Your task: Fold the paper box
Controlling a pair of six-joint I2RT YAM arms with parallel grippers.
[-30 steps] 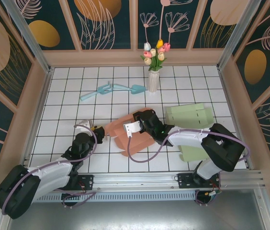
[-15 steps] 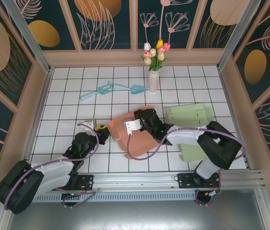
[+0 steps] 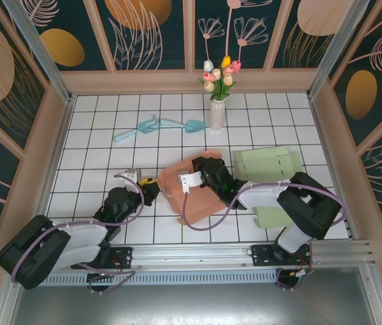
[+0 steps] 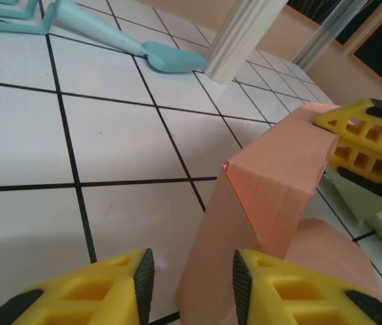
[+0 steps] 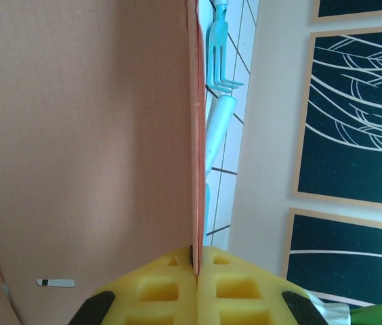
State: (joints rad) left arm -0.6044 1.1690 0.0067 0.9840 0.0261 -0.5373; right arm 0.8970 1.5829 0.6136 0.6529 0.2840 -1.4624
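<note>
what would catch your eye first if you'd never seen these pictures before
A salmon paper box sits half folded at the middle of the tiled table, the right pincer shut on the edge of one raised panel and the left pincer open close beside it. Behind it stand a white vase of tulips and teal garden tools, with pale green flat cardboard lying nearby.

vase behind paper box, trowel beside vase
</note>
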